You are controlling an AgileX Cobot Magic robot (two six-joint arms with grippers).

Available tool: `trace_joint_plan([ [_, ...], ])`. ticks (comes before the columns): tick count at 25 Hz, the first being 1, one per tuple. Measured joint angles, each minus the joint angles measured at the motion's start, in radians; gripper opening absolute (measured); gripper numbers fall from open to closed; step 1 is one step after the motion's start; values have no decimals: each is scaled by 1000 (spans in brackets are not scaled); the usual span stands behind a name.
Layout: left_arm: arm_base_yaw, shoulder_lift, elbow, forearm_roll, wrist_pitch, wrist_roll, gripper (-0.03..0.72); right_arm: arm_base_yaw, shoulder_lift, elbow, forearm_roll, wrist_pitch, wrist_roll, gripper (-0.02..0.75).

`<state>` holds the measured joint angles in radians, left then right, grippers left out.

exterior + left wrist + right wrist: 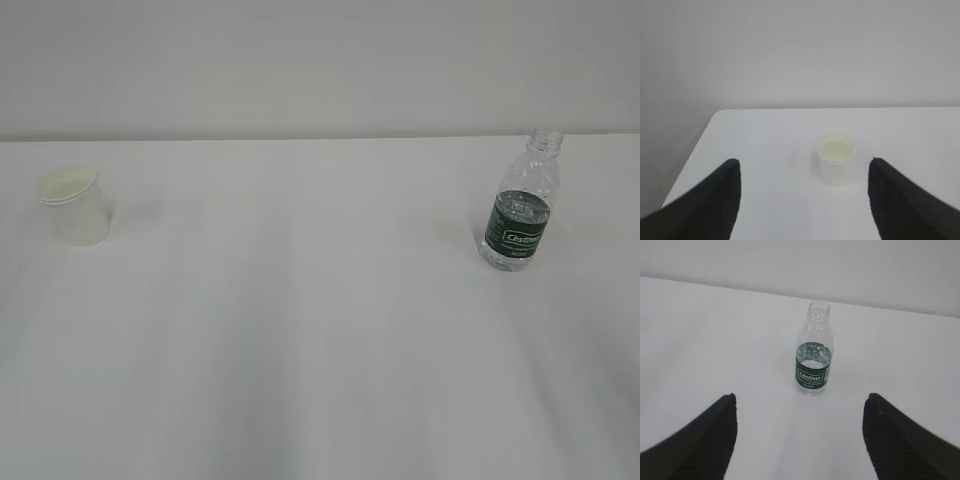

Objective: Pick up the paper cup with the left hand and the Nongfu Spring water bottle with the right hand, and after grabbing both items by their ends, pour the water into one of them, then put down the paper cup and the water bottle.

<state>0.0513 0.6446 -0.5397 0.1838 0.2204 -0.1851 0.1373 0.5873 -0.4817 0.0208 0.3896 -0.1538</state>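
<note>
A plain white table (320, 330) runs back to a pale grey wall. Toward its left end stands the small white tapered paper cup (75, 205), upright, cream inside; well apart on the right stands the small clear ribbed plastic water bottle (520, 205), capless, with a dark green label band and water (813, 351) reaching about the label's top. The left gripper (805, 172) hangs with jaws spread, the cup ahead between its black fingers (722, 192), untouched. The right gripper (800, 407) is likewise spread, the bottle ahead, centred, not touched.
</note>
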Motion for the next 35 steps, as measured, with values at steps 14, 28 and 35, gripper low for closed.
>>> trace_joint_plan([
  [14,0,-158,0,-159,339,94,563,0,-126,-29,-6,286,20,587],
  [28,-86,-190,-13,-262,673,212,526,0,-176,-30,-12,500,132,587],
  [35,-97,-193,-66,-243,810,237,522,0,-177,-30,-60,577,180,587],
])
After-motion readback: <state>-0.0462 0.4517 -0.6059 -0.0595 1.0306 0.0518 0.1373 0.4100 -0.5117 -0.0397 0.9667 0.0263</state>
